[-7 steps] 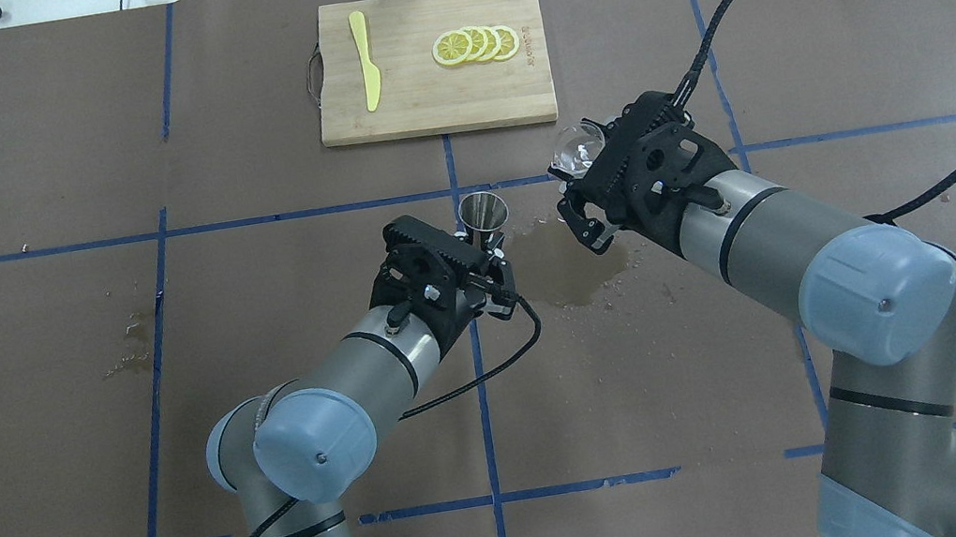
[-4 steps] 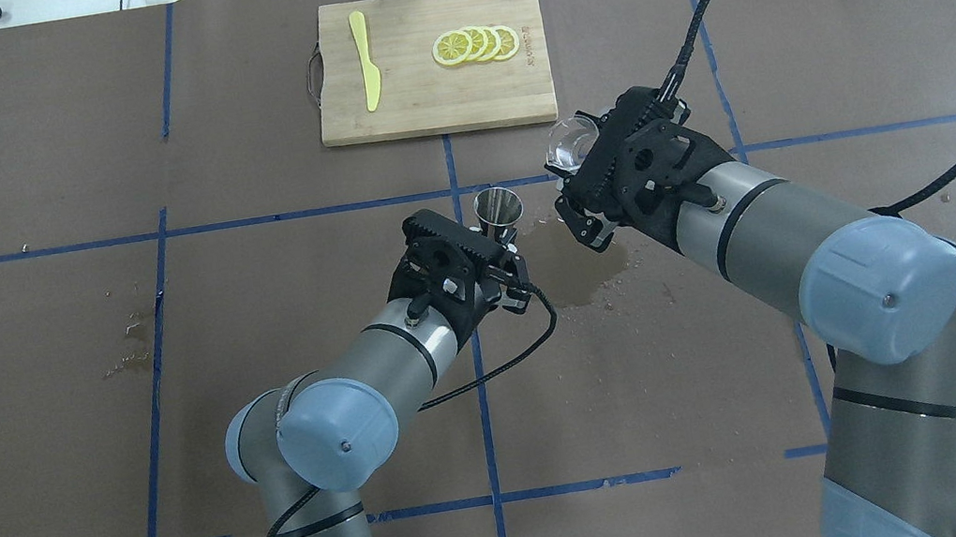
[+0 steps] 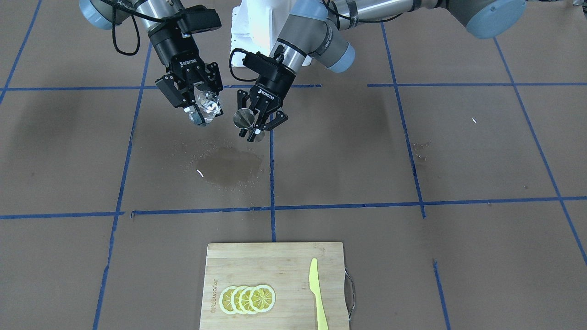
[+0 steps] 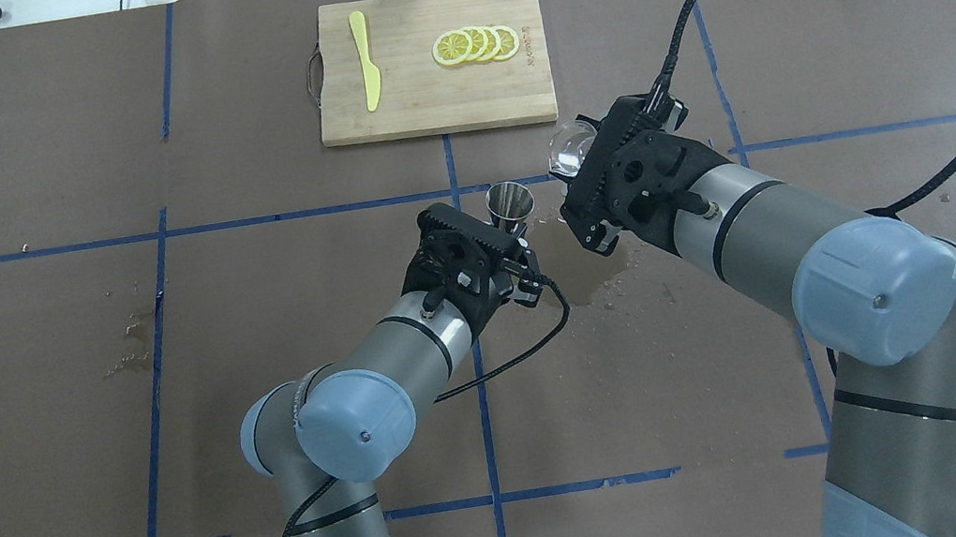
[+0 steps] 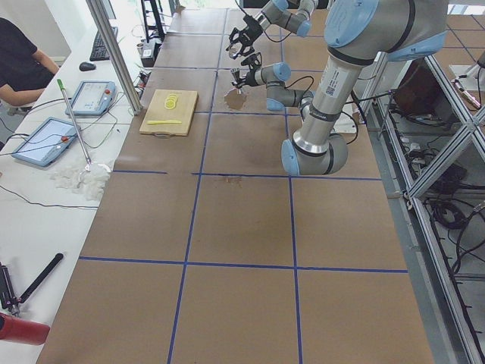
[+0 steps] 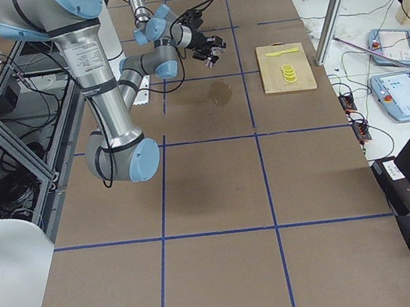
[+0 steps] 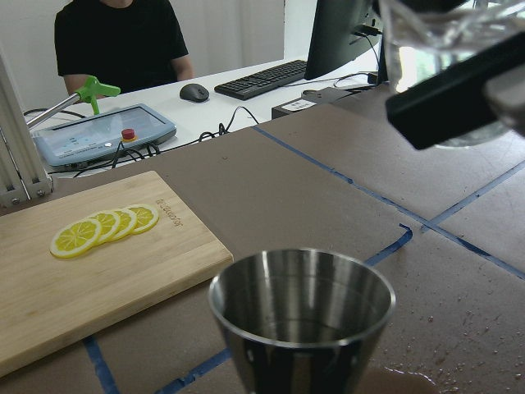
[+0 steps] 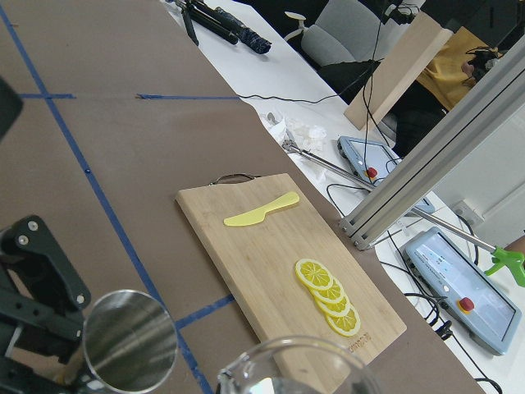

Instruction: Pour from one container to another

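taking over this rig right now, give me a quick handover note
Left hand: shut on the steel cup, held off the table, mouth up.
Right hand: shut on the clear glass, also in the air, beside the cup, not touching it.
Table: wet patch on the paper near them; cutting board at the far side.
Done: both containers lifted, close together.
Left: set one over the other, tip, pour. No stream shows; I cannot tell what either holds.

Brown paper-covered table (blue tape grid) beside a white desk.
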You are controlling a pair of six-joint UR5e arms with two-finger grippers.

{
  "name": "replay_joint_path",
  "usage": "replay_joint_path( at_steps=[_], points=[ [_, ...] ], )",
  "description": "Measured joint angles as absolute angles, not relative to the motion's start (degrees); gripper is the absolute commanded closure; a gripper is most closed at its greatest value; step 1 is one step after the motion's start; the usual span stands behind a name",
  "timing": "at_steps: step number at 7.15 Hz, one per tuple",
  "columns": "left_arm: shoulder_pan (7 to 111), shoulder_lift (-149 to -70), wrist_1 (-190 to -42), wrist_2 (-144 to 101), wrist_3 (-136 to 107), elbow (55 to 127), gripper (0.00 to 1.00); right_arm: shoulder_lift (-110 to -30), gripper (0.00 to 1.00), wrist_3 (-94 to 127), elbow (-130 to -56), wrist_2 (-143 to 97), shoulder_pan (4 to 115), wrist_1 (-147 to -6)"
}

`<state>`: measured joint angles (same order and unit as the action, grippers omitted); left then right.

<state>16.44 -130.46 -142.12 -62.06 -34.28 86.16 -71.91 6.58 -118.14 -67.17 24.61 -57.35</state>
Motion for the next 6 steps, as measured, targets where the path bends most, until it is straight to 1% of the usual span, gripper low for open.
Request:
replay_joint_path(
  at_steps=[3, 6],
  points=[
    [16.44, -131.91, -142.49, -62.03, -34.28, 84.44, 1.0, -69.91, 1.0, 4.84, -118.4, -67.1, 24.6, -60.4],
    [16.43, -132.14, -142.76, -62.04, -34.28, 84.21, 1.0, -69.44, 1.0, 2.16, -118.38, -66.96, 24.65, -61.53]
  ],
)
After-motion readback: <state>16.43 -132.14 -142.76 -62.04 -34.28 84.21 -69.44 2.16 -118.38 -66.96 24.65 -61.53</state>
